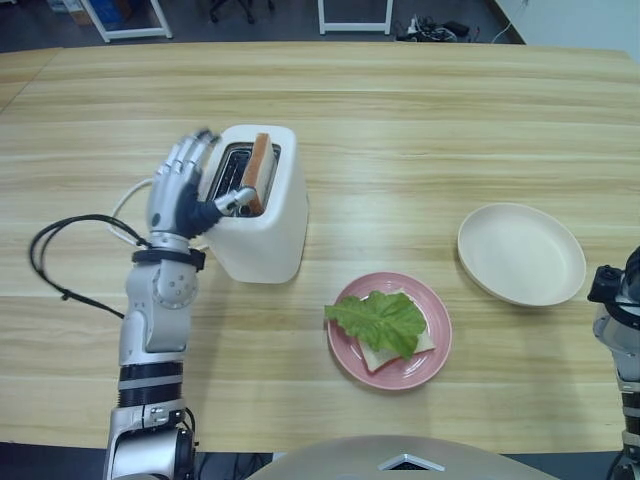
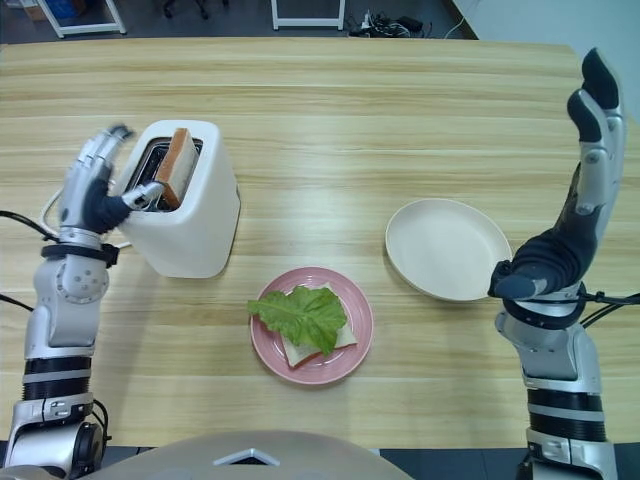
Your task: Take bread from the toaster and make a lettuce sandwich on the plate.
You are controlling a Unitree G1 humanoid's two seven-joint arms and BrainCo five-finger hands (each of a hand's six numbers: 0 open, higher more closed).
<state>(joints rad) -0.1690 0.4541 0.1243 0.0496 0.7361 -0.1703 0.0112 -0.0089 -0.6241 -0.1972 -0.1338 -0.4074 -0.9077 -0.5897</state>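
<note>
poking up from the white toaster [image 1: 262, 225] is a slice of bread [image 1: 260, 172], the left hand [image 1: 180, 190] at the toaster's left side with fingers spread, holding nothing (thumb tip just beside the slice; touching or not, i cannot tell). the right hand [image 2: 578, 215] stands raised near a cream dish [image 2: 448, 250], fingers straight and empty. on the pink plate [image 1: 430, 365] a lettuce leaf [image 1: 385, 318] lies on another bread slice [image 1: 376, 357].

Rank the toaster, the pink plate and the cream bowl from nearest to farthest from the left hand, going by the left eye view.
1. The toaster: on the left, right beside the left hand.
2. The pink plate: centre, towards the front edge.
3. The cream bowl: far over on the right side.
</note>
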